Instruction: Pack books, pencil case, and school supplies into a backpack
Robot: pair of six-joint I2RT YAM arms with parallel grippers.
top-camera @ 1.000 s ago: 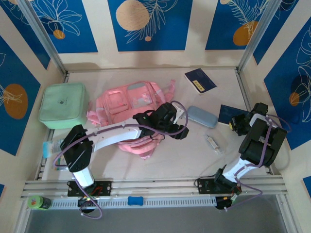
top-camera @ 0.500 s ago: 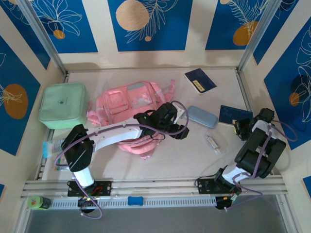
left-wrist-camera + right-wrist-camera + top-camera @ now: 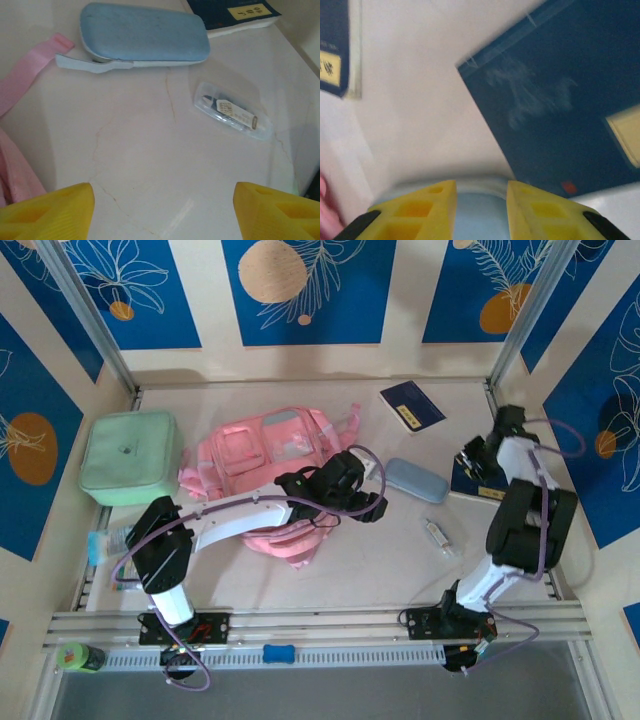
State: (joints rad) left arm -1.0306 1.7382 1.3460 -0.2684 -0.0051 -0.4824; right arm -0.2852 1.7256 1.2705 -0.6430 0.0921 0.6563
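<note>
Item: pink backpack (image 3: 262, 452), lying flat and front side up at centre-left of the table (image 3: 330, 570), with one loose strap trailing to its right. The left arm's forearm crosses above its near edge. Left gripper (image 3: 164, 201): just right of the backpack, over bare tabletop, yellow fingers spread wide and holding nothing. Pencil case (image 3: 416, 480): grey-blue, oblong, right of the backpack and apart from it. Small clear packet (image 3: 438, 537): nearer the front edge than the pencil case. Right-hand navy book (image 3: 555, 110): yellow label, flat near the right wall, just beyond the pencil case. Right gripper (image 3: 481, 186): above this book, fingers standing a narrow gap apart and pinching nothing; the pale blue of the pencil case shows through the gap. Far navy book (image 3: 412, 406): yellow label, by the back wall, well apart from the others. Mint-green lidded box (image 3: 130, 455): closed, left of the backpack. Surface: pale cream, faintly veined. Surround: cream walls (image 3: 205, 300) with blue panels bearing white leaf outlines and orange discs, and metal frame posts at the corners.
</note>
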